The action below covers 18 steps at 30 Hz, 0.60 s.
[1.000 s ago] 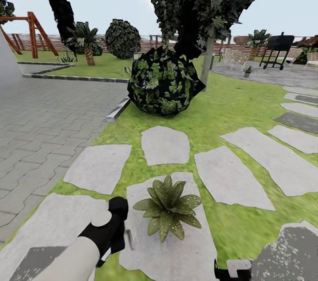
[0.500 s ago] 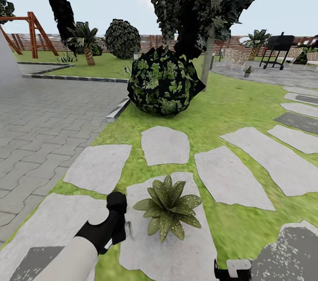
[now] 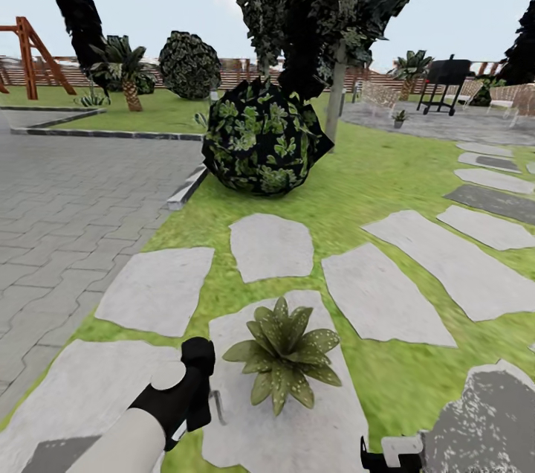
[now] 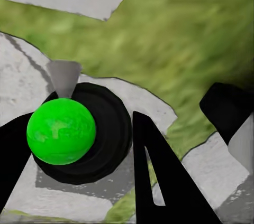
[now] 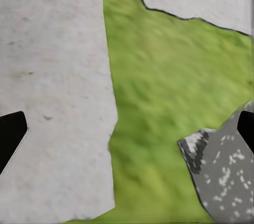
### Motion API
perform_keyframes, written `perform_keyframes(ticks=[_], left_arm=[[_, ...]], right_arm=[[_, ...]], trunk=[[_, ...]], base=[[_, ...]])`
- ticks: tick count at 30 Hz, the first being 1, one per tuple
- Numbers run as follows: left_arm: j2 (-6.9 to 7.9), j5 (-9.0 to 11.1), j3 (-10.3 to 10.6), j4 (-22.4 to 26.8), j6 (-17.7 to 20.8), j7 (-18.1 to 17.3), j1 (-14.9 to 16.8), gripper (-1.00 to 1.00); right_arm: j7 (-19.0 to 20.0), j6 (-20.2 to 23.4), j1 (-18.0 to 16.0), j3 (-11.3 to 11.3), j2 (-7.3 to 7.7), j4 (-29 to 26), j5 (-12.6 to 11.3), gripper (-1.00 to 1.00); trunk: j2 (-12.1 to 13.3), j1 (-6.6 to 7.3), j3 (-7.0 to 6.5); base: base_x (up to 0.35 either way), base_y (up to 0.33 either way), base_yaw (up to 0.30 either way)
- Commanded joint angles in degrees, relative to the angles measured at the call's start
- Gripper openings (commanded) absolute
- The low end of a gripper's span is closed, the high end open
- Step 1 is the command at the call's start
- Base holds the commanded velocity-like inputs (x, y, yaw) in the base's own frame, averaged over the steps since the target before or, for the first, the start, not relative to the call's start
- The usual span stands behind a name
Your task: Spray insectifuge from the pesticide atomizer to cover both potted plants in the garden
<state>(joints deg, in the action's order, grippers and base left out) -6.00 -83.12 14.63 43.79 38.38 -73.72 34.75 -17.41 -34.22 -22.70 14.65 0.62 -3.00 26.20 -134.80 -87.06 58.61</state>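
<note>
Main risk: I'm spraying from the side, so mist may miss the potted plant's far leaves, or overshoot onto the stepping stone and lawn. Whitish insectifuge specks dot the near leaves; the second plant I can't identify from here. Left arm reaches forward and low, just beside the rosette. Left pincer is clamped on the pesticide atomizer. Right pincer hangs spread wide, empty.
</note>
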Motion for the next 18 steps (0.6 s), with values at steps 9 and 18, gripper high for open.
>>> perform_keyframes(ticks=[9,18], left_arm=[[-0.75,3.09,0.15,-3.8,0.56,4.43,-0.21,-1.0],[-1.52,6.13,-0.03,-5.32,0.47,9.74,-1.16,-1.0]], right_arm=[[-0.35,-0.15,-0.06,0.3,-0.05,0.1,0.61,1.0],[-0.35,-0.15,-0.06,0.36,0.17,0.1,0.61,1.0]], trunk=[[-0.02,0.0,0.05],[-0.02,0.0,0.05]], base=[[0.042,0.113,-0.081],[0.0,0.0,0.0]])
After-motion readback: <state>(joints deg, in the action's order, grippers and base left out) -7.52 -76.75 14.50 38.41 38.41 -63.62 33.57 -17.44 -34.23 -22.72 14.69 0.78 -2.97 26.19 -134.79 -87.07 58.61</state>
